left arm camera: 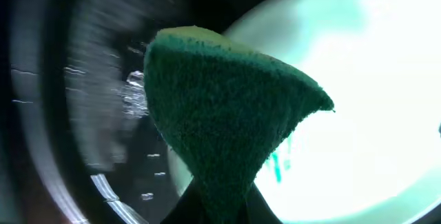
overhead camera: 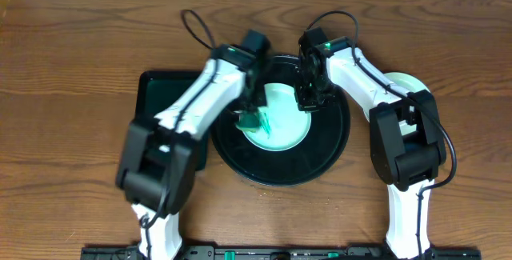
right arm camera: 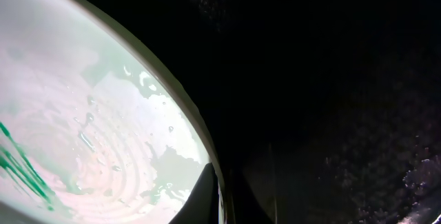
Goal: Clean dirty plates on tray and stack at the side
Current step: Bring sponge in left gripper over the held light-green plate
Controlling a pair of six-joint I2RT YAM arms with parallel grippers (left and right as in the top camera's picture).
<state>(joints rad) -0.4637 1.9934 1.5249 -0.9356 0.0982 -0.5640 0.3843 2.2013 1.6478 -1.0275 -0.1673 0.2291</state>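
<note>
A pale mint-green dirty plate lies in the round black tray. A teal smear marks its middle. My left gripper is shut on a dark green sponge, which hangs over the plate's left part. The left gripper pinches the sponge's narrow lower end. On the plate's right rim, my right gripper is shut. In the right wrist view the right gripper has one dark finger on the wet plate and the other outside the rim. A second pale green plate lies on the table at the right.
A smaller rectangular black tray sits left of the round one, partly under my left arm. The round tray's floor carries water drops. Bare wooden table surrounds both trays.
</note>
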